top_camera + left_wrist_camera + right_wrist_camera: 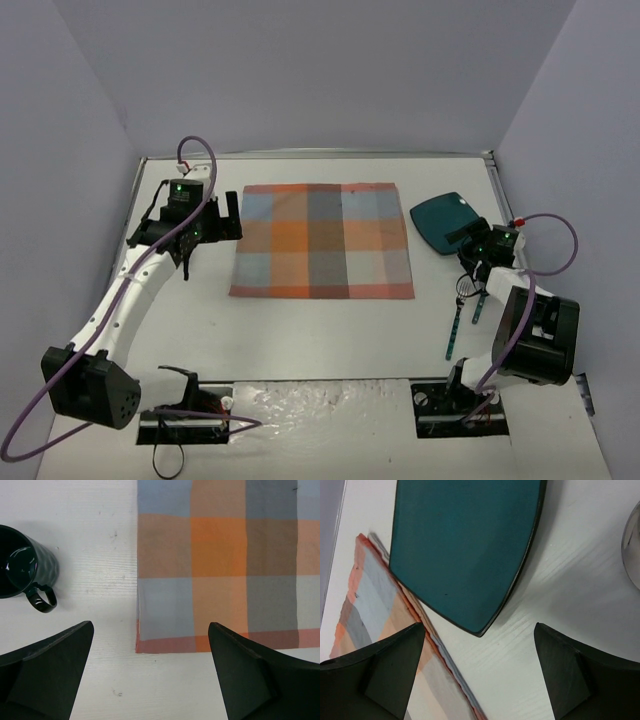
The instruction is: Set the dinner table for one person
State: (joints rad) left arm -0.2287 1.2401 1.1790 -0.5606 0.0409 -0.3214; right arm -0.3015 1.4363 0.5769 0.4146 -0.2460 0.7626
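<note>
The white dinner table [320,335] carries an orange-blue-grey plaid placemat [322,240] at its middle. A dark teal plate [442,220] lies just right of the mat. My left gripper [232,216] is open and empty at the mat's left edge; the left wrist view shows the mat's corner [215,565] between its fingers [150,630] and a dark green mug [22,565] on the table to the left. My right gripper [458,240] is open and empty over the plate's near corner [470,545], with bare table between its fingers [479,627].
Two teal-handled pieces of cutlery [454,330] [478,306] lie on the table by the right arm. A shiny rounded metal thing [635,550] shows at the right wrist view's edge. Grey walls enclose the table on three sides.
</note>
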